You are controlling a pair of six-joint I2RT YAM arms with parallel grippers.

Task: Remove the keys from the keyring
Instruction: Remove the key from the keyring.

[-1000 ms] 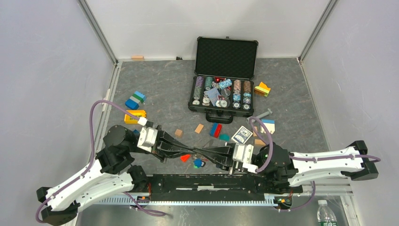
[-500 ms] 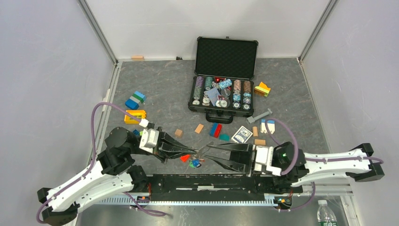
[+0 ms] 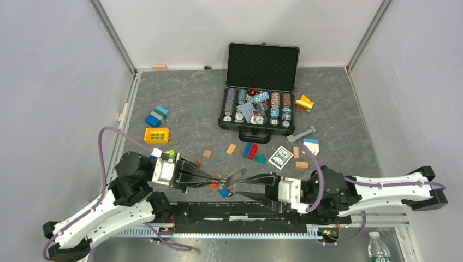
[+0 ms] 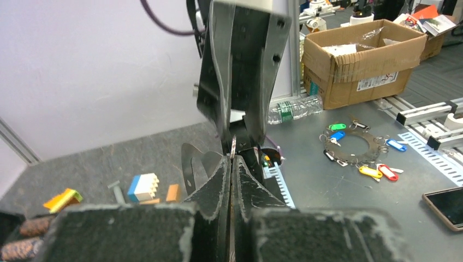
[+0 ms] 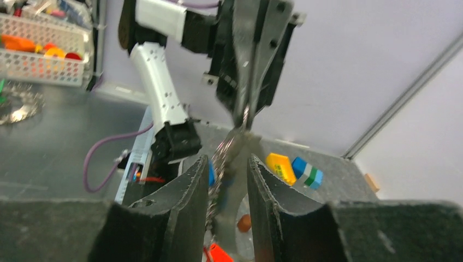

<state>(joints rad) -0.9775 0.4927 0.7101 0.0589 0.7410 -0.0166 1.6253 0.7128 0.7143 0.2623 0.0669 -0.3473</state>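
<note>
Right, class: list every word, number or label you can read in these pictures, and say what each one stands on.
No text here reads clearly enough to quote.
White label on the cardboard box: too blurred to read.
Print on the card pack: too small.
Markings on the poker chips: too small.
Label on the bottle: too small.

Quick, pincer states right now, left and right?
Left pincer: closed, pinching the keyring.
Right pincer: open, gripping nothing.
</note>
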